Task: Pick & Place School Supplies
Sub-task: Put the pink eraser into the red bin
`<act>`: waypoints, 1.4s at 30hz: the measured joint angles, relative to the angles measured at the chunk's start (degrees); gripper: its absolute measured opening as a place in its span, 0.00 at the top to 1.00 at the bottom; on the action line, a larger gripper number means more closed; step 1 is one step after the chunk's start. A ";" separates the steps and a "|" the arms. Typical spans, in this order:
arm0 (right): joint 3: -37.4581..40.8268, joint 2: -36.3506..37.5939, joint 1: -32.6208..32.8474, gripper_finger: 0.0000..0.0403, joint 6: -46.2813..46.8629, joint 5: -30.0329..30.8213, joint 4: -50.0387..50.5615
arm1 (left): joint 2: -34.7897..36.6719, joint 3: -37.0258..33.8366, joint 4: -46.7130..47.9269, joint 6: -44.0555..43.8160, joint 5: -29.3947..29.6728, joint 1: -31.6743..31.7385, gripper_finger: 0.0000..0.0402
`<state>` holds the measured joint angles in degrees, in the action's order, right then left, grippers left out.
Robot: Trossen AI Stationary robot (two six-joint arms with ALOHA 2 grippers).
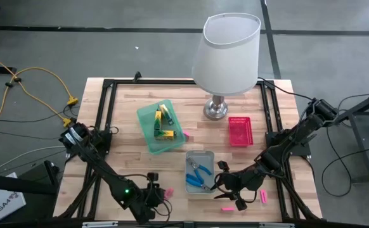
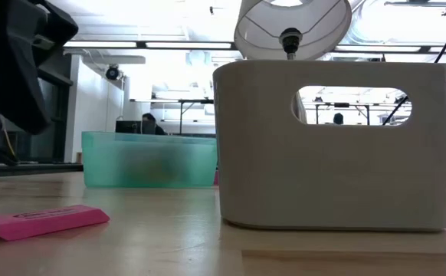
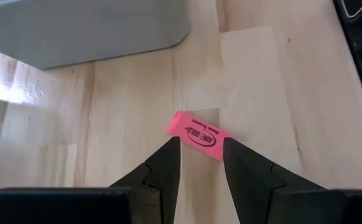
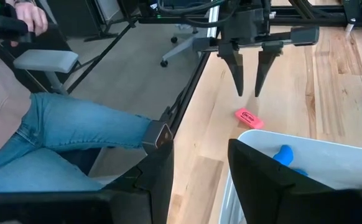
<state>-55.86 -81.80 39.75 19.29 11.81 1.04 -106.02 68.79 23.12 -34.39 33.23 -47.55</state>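
Left gripper (image 3: 201,162): at the near edge of the desk (image 1: 127,136), on its left half, poised above a pink eraser (image 3: 199,135). Fingers apart at a narrow gap, holding nothing; the eraser lies flat on the wood just beyond the fingertips, not between them. The right wrist view shows this gripper hanging clear above the eraser.

Green tray (image 1: 161,126): left of centre, holding yellow-and-green pieces (image 1: 164,118). A small pink piece (image 1: 186,134) lies just beside its right edge.

Grey tray (image 1: 200,171): centre, near side, holding the blue-handled pliers (image 1: 198,178).

Lamp (image 1: 226,54): far centre, white shade, on a metal foot.

Right gripper (image 1: 221,183): at the grey tray's right edge, fingers apart and empty, its own fingers near the tray corner in the right wrist view.

Pink tray (image 1: 239,130): right of the lamp foot; contents cannot be made out.

Loose pink bars: one (image 1: 227,208) near the front edge, another (image 1: 263,196) to the right of the right gripper.

Beyond the desk: a seated person's leg in jeans (image 4: 75,124).

Step in hand, by judgement: the approach to picking up the eraser with the left gripper. The next move calls for lowering so the fingers straddle the eraser's short width, then closing, then carrying it to a tray.
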 joint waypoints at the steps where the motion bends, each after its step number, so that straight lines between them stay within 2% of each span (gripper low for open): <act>1: 0.00 0.00 0.00 0.64 0.25 0.00 0.00 | 0.00 0.00 0.07 0.26 0.14 0.00 0.72; 11: 0.00 0.00 0.00 0.64 1.59 0.00 0.02 | 0.02 0.00 3.47 0.46 2.50 0.15 0.72; 37: 0.00 0.00 -0.24 0.64 1.94 0.22 0.00 | 0.04 0.00 3.69 6.72 7.24 -0.76 0.72; 42: 0.00 0.00 -0.59 0.64 2.10 0.24 -0.04 | 0.06 0.00 3.56 3.24 7.60 -0.24 0.72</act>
<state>-55.86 -81.80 39.16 21.39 12.05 0.99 -105.96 68.79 26.68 -31.15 40.82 -47.79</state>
